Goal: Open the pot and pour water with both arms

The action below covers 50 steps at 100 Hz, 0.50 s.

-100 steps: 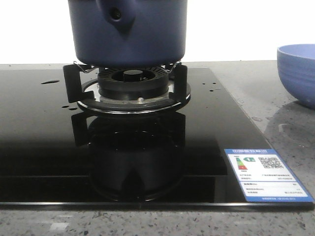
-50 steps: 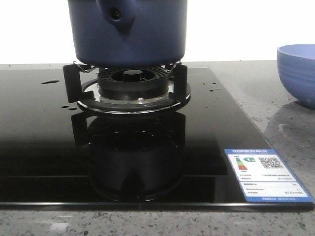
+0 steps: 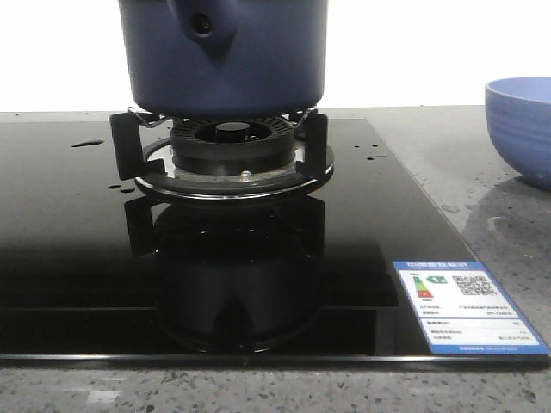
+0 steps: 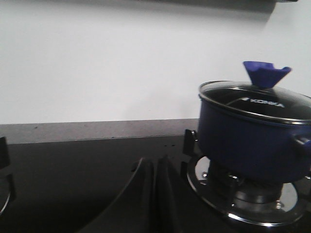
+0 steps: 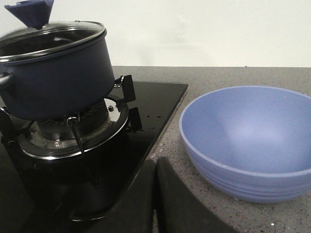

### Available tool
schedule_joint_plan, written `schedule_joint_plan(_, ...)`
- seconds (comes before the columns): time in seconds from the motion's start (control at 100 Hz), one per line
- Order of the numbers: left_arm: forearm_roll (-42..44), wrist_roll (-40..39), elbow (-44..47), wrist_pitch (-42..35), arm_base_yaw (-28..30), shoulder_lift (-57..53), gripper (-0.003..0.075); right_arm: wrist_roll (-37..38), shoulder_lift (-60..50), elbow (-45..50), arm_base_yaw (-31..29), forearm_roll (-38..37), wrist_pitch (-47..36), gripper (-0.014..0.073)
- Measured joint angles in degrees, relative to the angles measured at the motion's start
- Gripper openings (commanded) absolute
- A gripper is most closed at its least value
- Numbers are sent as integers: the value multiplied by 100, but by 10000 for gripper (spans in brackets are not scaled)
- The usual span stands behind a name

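We hold our left hand (image 4: 154, 194) and right hand (image 5: 155, 194) low and level, fingers pressed together, gripping nothing.

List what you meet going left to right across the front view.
Small puddle of water on the black glass hob → navy pot sitting on the burner grate → scattered drops near the hob's right edge → energy label sticker → light blue bowl on the grey counter.
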Motion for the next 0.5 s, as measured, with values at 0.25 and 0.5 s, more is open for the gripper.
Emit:
schedule_joint_plan(0.25, 5399, -5557, 312, -679, 0, -222, -19, 0, 0, 0, 0, 0, 0, -46)
schedule_joint_plan(0.5, 6215, -6548, 1464, -678, 0, -1381, -19, 0, 0, 0, 0, 0, 0, -46)
